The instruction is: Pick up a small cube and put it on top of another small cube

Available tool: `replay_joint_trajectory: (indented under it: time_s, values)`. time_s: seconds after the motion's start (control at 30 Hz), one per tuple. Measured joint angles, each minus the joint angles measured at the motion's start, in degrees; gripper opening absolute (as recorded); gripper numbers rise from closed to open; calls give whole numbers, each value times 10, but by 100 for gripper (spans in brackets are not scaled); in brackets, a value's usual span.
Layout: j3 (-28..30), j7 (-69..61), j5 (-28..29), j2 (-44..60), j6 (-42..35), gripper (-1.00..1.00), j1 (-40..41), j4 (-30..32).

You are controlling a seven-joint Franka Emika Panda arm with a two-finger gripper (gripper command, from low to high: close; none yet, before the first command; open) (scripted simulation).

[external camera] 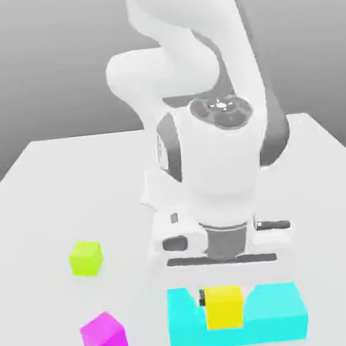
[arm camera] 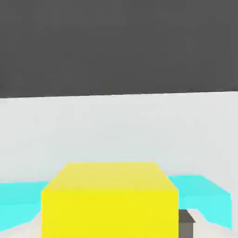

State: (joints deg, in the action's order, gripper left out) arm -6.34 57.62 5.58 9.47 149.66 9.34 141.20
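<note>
On the exterior view's left, you have a lime cube (external camera: 86, 259) on the bench (external camera: 31, 221), in from the edge on that side, and a pink cube (external camera: 104, 339), turned at an angle, nearer the bench's front. Either looks a plausible base; you can't tell which is meant.

Further right, toward the front edge, your end effector (external camera: 222, 297) is clenched on the yellow cube (external camera: 225, 313), one side face against each fingertip. The cube sits level in front of or over the blue block (external camera: 278, 319); you can't tell whether it touches it.

Expect the yellow cube to handle as light and stiff, with no give to cushion a hard squeeze. Its smooth faces may be a little slippery, though nothing about it suggests fragility. Keep your hold on the two opposite flat sides, centred, leaving the underside free for stacking. An off-centre pinch could let it pivot; lift straight, clear of the blue block's corners.
</note>
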Motion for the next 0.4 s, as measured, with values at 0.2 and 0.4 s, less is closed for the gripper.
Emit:
replay_joint_trajectory:
  time_s: [0.2, 0.4]
  values:
    - [56, -38, -53, -5, 19, -100, 78, 15]
    - [59, -38, -53, 49, 73, 100, 81, 13]
